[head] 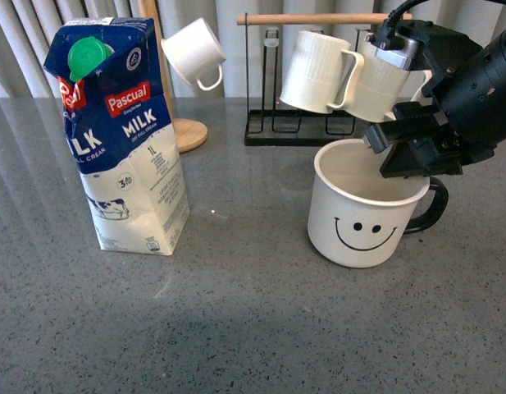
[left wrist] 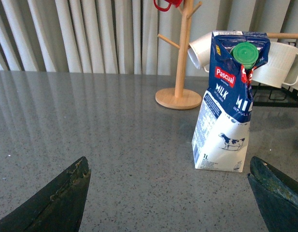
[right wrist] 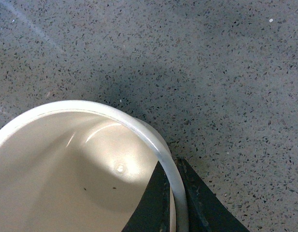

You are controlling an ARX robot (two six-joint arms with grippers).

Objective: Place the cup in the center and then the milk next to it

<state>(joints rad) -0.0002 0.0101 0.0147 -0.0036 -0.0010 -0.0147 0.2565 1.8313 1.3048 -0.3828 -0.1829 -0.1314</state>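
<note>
Right gripper (right wrist: 175,198) pinches cup (head: 359,226) rim; left gripper (left wrist: 168,160) wide; milk (head: 129,156) left (mug rack (head: 318,18) behind)

Upper right of the front view: we see the right arm (head: 474,82), matt black and blocky, with a silver-grey housing (head: 398,56) and a black cable (head: 398,15) on top. Its right end effector (head: 392,156) is black. In the lower corners of the left wrist view, the left end effector (left wrist: 165,203) shows dark, scuffed, wedge-shaped fingers (left wrist: 57,198).
</note>
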